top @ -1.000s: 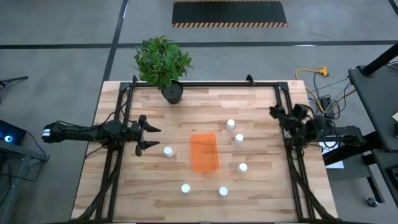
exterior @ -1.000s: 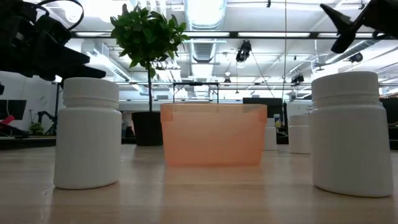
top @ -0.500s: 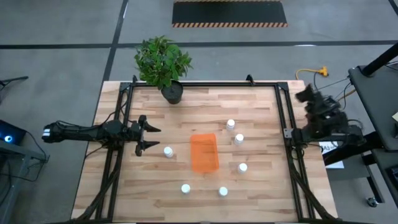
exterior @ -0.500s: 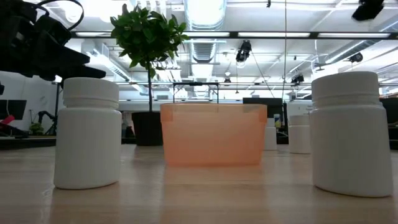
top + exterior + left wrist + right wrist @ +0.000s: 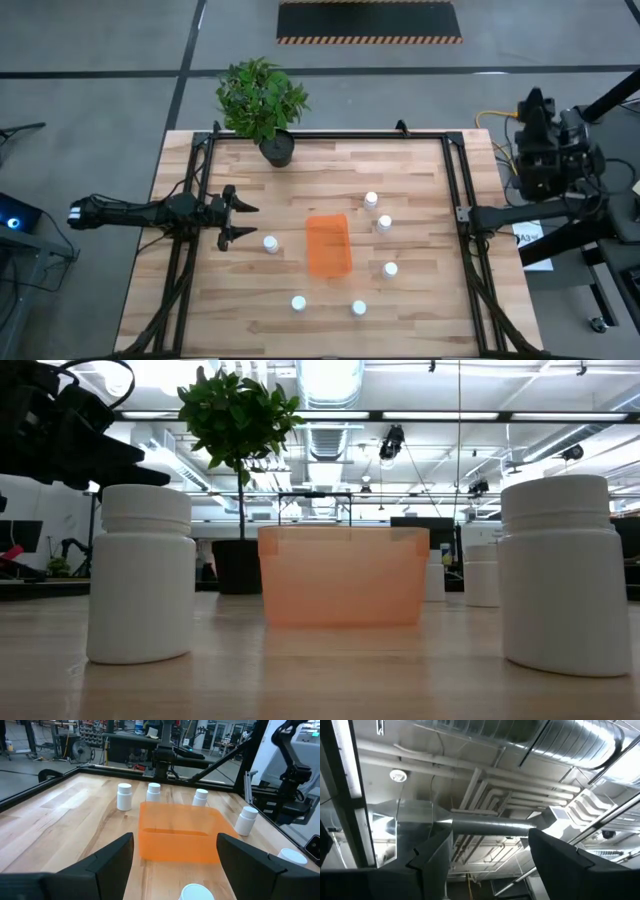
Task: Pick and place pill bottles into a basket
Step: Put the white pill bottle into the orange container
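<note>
At the worktop's left edge, left pincer hadn't moved: fingers apart, empty, aimed at the nearest pill bottle. Basket sat mid-worktop, empty, six pill bottles scattered around it. Right pincer had swung up off the right edge, fingers apart, pointing at the ceiling. No pick started.

An industrial robotics lab or workshop is showing here: bare ventilation ducts are running overhead, well above the wooden table, while a hazard-striped floor mat is lying beyond it, with machinery racks standing around it
</note>
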{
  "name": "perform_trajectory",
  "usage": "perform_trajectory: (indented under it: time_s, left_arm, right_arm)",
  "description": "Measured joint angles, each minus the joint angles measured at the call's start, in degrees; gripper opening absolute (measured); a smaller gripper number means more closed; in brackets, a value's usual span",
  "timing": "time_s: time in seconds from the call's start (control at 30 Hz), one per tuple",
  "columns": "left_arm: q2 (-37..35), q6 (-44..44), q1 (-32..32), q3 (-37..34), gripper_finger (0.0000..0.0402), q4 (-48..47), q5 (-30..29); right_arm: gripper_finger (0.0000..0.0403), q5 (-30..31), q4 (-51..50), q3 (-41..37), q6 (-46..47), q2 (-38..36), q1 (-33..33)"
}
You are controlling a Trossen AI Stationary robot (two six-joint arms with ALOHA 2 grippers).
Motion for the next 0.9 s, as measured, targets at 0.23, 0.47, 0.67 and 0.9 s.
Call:
perform_trajectory:
  time_s: [0.23, 0.47, 0.67, 0.9]
  left_arm:
    - [0.0, 0.0, 0.0, 0.0, 0.0267, 0.0, 0.0]
    - [0.0, 0.0, 0.0, 0.0, 0.0267, 0.0, 0.0]
    - [0.0, 0.0, 0.0, 0.0, 0.0267, 0.0, 0.0]
    - [0.0, 0.0, 0.0, 0.0, 0.0267, 0.0, 0.0]
  right_arm:
    - [0.0249, 0.0, 0.1, 12.4, 0.0, 11.7, 0.0]
    - [0.0249, 0.1, 0.2, 24.3, 4.8, 21.0, 0.0]
    - [0.0249, 0.1, -7.9, 30.6, 9.3, 27.1, 0.0]
    - [0.0249, -0.3, -40.3, 34.0, 16.5, 30.6, 0.0]
